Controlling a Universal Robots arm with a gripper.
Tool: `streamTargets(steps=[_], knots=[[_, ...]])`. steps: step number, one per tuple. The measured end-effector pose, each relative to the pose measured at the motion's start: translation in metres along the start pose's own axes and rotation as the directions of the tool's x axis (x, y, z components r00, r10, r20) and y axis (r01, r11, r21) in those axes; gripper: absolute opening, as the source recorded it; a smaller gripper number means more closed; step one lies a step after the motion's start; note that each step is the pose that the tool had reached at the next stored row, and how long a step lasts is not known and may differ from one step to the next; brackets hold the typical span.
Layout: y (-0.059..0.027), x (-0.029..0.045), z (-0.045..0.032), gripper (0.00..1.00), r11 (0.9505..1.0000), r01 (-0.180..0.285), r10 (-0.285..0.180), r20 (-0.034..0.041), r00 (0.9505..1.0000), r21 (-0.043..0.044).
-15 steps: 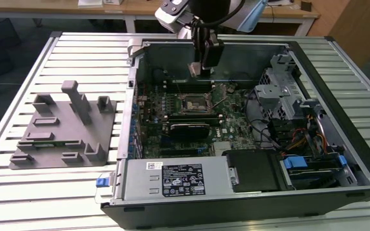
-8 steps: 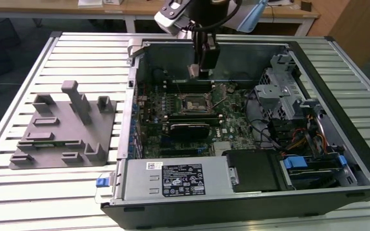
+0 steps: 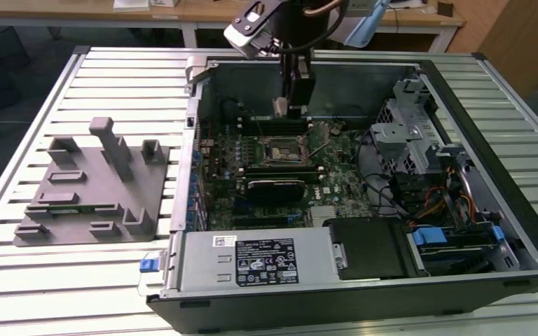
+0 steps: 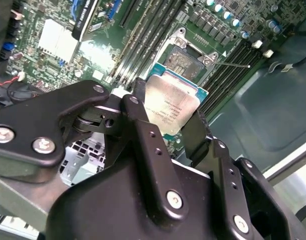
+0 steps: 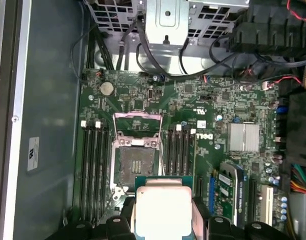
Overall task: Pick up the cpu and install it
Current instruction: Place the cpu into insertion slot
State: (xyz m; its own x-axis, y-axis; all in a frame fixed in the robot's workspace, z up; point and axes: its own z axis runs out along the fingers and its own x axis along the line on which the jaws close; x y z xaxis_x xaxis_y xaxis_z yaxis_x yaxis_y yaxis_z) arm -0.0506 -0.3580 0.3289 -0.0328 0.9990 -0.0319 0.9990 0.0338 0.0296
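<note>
The black pincer [image 4: 170, 119] sits closest in both wrist views, its two fingers [image 4: 143, 107] clamped on opposite edges of the one cpu [image 4: 173, 102]. The chip's pale metal top faces the second wrist view. It hangs in the air over the green motherboard [image 4: 143, 30], near the socket [image 4: 185, 57] but not in it.

In the first wrist view the cpu [image 5: 162, 210] is cut off by the picture's edge, and the pincer [image 5: 163, 222] covers its two sides. The single socket [image 5: 134, 160] lies bare and open just beyond the chip, and its metal lid frame [image 5: 138, 122] is swung back. Two banks of long memory slots [image 5: 95, 170] flank the socket, one on each side. The same view shows one coin battery [image 5: 107, 88] and one ribbed silver heat sink [image 5: 243, 137].

The exterior view shows what the wrist views do not. There is one open computer case [image 3: 493, 210] lying on a slatted metal tabletop [image 3: 26, 280]. One grey tray [image 3: 82, 189] with upright posts rests to the exterior view's left of the case. The arm is cut off by the picture's upper edge. The pincer [image 3: 286, 106] reaches down inside the case above the socket [image 3: 283, 150], and the chip itself is hard to make out there.
</note>
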Motion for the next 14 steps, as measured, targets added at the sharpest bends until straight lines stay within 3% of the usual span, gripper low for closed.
streamTargets(steps=[6,14], knots=[[0.0000,0.0031,0.0054,0.53,0.9999,-0.010,0.010,-0.0010,0.9999,0.0003],[-0.0001,0.0037,0.0066,0.53,0.9999,-0.015,0.015,-0.0010,0.9999,0.0004]])
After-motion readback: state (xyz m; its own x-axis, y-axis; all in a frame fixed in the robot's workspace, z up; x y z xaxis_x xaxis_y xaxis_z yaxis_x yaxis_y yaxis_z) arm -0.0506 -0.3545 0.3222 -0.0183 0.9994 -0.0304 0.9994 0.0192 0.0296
